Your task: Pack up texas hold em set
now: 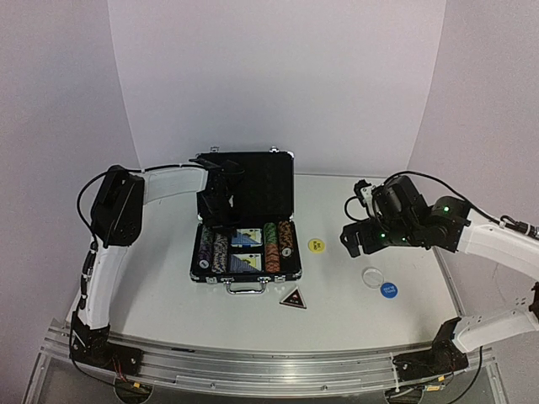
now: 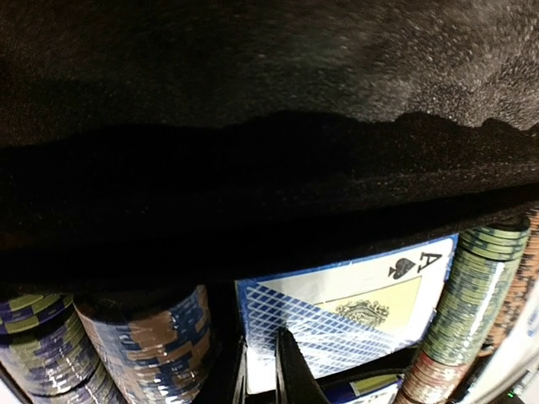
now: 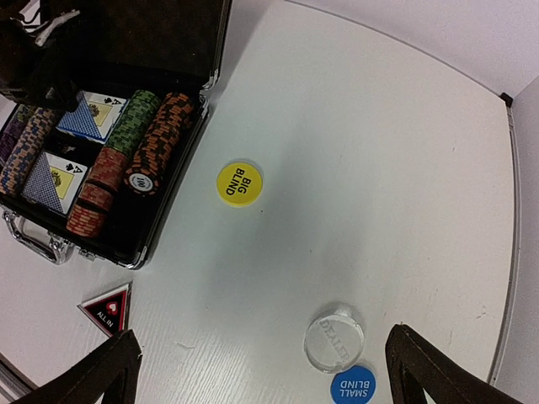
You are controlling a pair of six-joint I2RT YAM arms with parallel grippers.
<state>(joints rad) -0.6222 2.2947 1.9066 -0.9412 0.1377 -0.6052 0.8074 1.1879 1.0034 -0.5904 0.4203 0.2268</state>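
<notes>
The black silver-edged briefcase (image 1: 261, 181) lies open, lid upright. Inside it are rows of striped poker chips (image 1: 271, 244) and two blue card decks (image 1: 246, 238). My left gripper (image 1: 217, 206) hangs inside the case by the lid; its fingers (image 2: 295, 370) stand almost together over a deck (image 2: 362, 303), with nothing seen between them. On the table right of the case lie the yellow disc (image 3: 239, 183), the clear disc (image 3: 334, 338) and the blue disc (image 3: 352, 385). My right gripper (image 3: 263, 337) is open wide above them, holding nothing. The dark triangular marker (image 1: 293, 299) lies before the case.
The case handle (image 1: 244, 287) points toward the arm bases. The lid's dark lining (image 2: 269, 126) fills the upper left wrist view. White walls enclose the table on three sides; its right edge (image 3: 509, 210) runs close to the discs.
</notes>
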